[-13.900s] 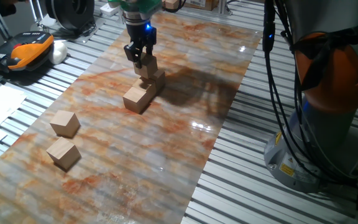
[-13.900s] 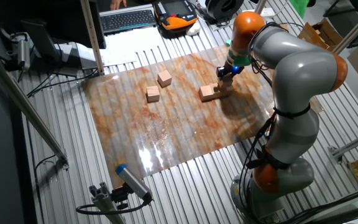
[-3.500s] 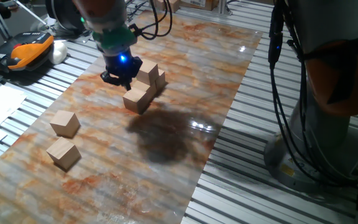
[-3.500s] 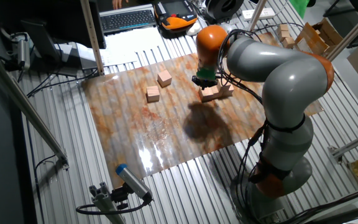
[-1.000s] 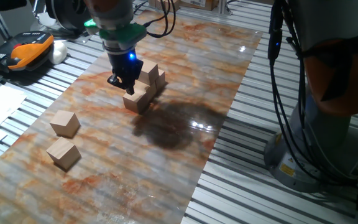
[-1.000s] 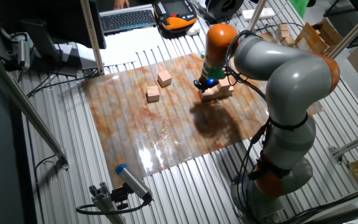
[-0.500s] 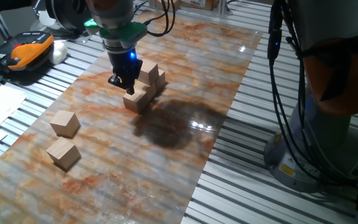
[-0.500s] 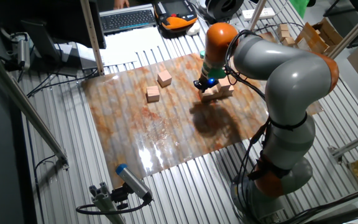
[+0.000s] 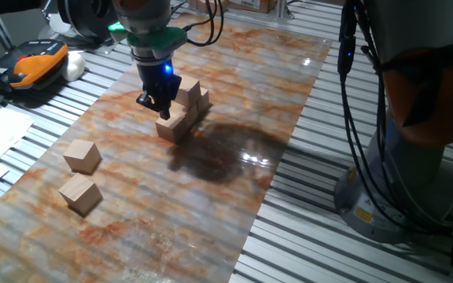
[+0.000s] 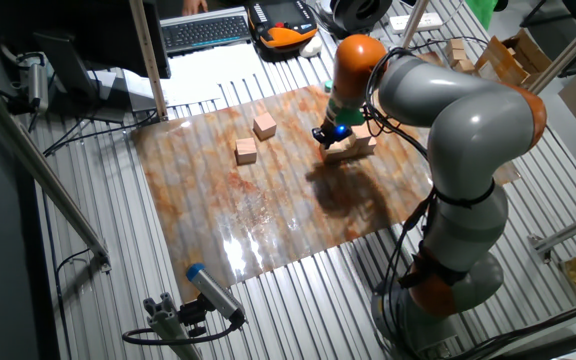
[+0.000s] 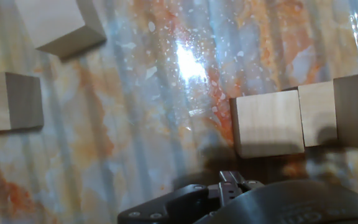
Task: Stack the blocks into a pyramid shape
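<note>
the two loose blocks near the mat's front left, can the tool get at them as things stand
Probably yes. Both loose blocks sit apart from each other on the open mat, with nothing over or against them. The tool is beside the started stack, and the mat between looks bare.

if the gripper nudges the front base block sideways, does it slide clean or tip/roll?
The front base block is a flat-faced cube resting flat, so it should slide rather than roll. The glossy mat probably gives little friction, so it may skid easily. It touches the neighbouring blocks, so a push could drag the pile along.
</note>
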{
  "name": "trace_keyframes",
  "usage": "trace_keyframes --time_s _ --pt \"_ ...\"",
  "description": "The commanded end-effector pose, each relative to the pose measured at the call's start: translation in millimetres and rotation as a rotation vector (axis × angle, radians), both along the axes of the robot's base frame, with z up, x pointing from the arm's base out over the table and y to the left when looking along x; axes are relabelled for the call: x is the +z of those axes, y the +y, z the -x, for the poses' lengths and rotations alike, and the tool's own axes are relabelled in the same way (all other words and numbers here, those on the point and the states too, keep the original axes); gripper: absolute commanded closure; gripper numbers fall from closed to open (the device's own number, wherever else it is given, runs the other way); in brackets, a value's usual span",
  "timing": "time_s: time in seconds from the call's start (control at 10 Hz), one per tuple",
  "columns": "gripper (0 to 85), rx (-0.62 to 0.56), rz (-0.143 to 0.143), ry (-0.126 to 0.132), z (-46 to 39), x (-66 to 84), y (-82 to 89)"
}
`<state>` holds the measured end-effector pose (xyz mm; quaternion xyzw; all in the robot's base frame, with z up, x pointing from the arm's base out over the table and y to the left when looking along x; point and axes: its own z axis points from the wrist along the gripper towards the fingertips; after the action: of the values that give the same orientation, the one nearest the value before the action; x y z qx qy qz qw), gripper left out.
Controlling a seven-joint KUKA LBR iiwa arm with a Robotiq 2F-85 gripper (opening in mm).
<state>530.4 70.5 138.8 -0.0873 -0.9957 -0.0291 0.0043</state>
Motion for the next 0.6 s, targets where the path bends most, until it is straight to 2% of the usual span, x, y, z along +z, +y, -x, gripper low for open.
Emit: trace_keyframes --time_s 0.0,0.1,0.2,0.4,0.5 --pt "85.0 -0.004 0.008 -0.002 0.0 0.0 0.0" --pt "85.0 -0.021 0.023 -0.004 -0.2 -0.1 0.1" --pt "85.0 -0.03 0.017 0.002 -0.6 1.0 0.3" --pt "85.0 -0.077 -0.03 0.017 -0.8 0.1 0.6" --pt "85.0 -0.097 -0.035 0.017 -1.6 -0.7 1.8"
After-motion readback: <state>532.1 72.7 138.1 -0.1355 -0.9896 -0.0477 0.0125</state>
